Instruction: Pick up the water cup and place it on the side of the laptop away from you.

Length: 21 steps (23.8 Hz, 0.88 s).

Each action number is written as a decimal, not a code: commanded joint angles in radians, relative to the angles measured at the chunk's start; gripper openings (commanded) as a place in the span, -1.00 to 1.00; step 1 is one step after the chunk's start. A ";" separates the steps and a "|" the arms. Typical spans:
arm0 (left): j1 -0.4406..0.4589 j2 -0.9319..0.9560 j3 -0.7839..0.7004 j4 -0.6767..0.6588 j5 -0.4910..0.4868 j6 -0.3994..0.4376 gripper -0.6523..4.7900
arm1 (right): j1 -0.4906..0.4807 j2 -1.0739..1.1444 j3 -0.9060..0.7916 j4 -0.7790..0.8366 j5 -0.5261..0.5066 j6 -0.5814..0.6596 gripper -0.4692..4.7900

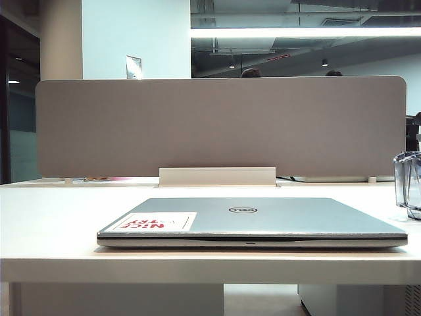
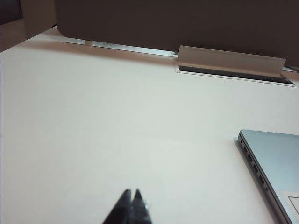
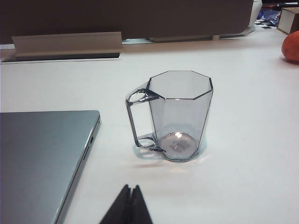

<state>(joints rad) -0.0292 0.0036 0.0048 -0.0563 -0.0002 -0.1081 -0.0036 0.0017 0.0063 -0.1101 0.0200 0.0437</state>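
The closed silver-grey laptop [image 1: 263, 220] lies flat on the white table, its white sticker with red letters on the lid. The clear faceted water cup [image 1: 408, 184] stands upright at the far right edge of the exterior view, beside the laptop. In the right wrist view the water cup [image 3: 180, 114] stands just ahead of my right gripper [image 3: 131, 187], which is shut and empty, with the cup's handle turned toward the laptop [image 3: 42, 154]. My left gripper [image 2: 131, 191] is shut and empty over bare table, the laptop [image 2: 275, 163] off to one side. Neither gripper shows in the exterior view.
A grey partition panel [image 1: 220, 125] runs along the back of the table, with a white cable-slot flap [image 1: 217, 176] behind the laptop. An orange round object [image 3: 290, 46] and a small box [image 3: 287, 19] sit far off past the cup.
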 commanded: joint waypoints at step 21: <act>0.000 0.000 0.003 0.013 0.005 -0.001 -0.78 | 0.002 -0.002 -0.006 0.027 -0.101 0.122 -0.83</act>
<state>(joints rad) -0.0292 0.0029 0.0048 -0.0559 -0.0002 -0.1081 -0.0032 0.0017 0.0063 -0.1127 -0.0555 0.1608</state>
